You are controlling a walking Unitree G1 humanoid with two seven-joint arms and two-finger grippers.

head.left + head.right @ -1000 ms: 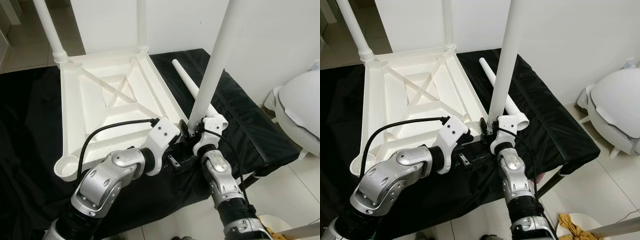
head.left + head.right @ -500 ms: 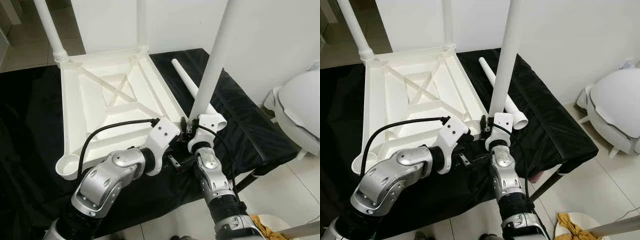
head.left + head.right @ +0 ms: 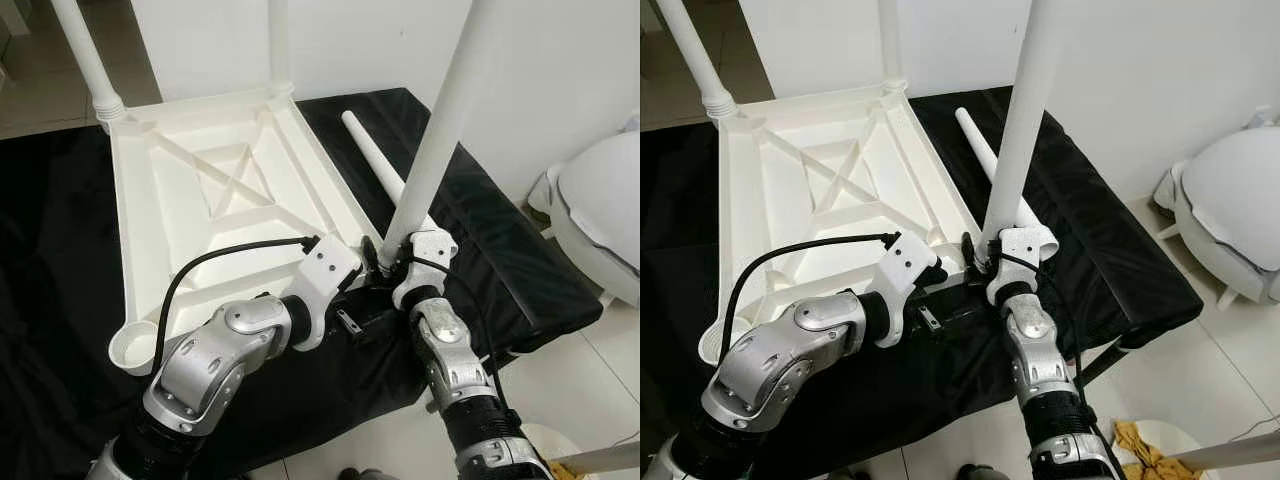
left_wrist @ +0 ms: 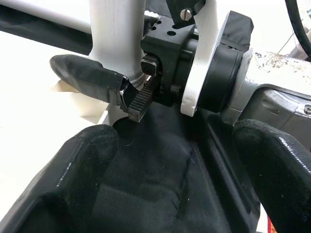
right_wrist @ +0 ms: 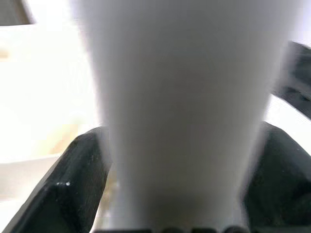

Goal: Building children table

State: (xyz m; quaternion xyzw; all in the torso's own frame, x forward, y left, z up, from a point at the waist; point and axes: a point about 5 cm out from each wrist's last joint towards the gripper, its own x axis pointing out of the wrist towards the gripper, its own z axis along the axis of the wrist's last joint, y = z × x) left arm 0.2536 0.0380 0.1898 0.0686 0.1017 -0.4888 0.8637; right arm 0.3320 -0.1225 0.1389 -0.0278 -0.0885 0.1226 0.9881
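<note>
A white table top (image 3: pixel 190 230) lies upside down on a black cloth. Two white legs (image 3: pixel 85 55) (image 3: pixel 278 40) stand in its far corners. At the near right corner my right gripper (image 3: pixel 385 262) is shut on a third leg (image 3: pixel 440 130) and holds it upright, leaning slightly right. In the right wrist view that leg (image 5: pixel 184 97) sits between the black fingers (image 5: pixel 73 194). My left gripper (image 4: pixel 175 155) is open just beside the right one, over the cloth, holding nothing. A fourth leg (image 3: pixel 370 150) lies loose on the cloth. The near left socket (image 3: pixel 135 350) holds no leg.
A white rounded appliance (image 3: pixel 600 220) stands on the floor to the right. A white wall runs behind the table. The black cloth's front edge (image 3: pixel 540 330) drops to tiled floor, where a bin with yellow cloth (image 3: pixel 1140 445) sits at lower right.
My right forearm swung a little left and back again, with the upright leg still gripped. The head view shifted slightly. The left arm stayed put.
</note>
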